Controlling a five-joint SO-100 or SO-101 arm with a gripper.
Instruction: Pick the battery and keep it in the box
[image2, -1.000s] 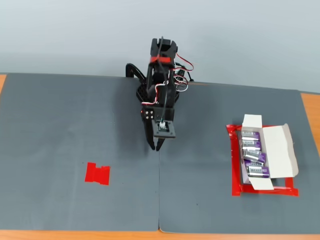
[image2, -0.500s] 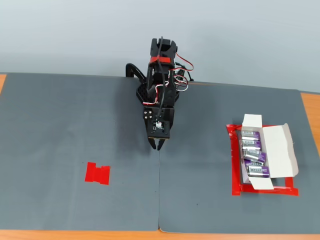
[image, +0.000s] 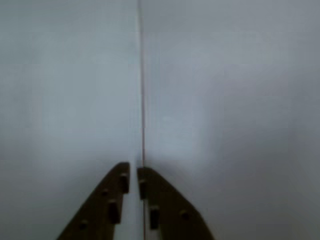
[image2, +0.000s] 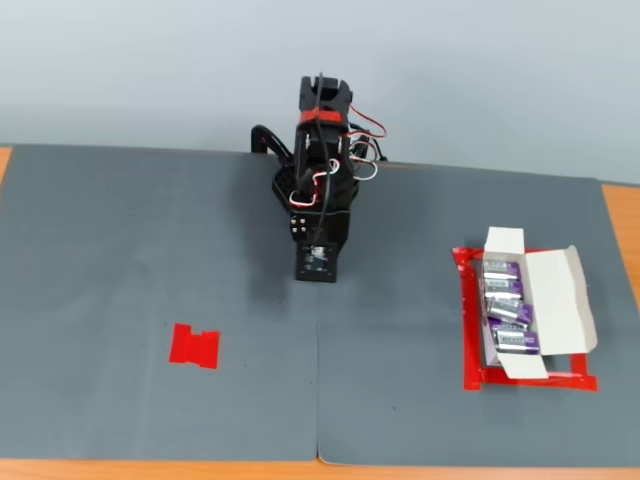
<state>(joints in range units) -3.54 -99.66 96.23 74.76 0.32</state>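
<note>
Mat (image2: 150, 250): dark grey. Box (image2: 555, 300): white, framed by red tape outline (image2: 470, 340). Batteries (image2: 505, 305): silver with purple bands. Tape patch (image2: 195, 346): red. Arm (image2: 320, 190): black, red and white wires

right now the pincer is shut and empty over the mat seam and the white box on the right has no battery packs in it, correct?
Not quite. The pincer is shut and empty over the mat seam, but the white box on the right is not bare: the fixed view shows a row of purple-banded battery packs lying inside it.
</note>
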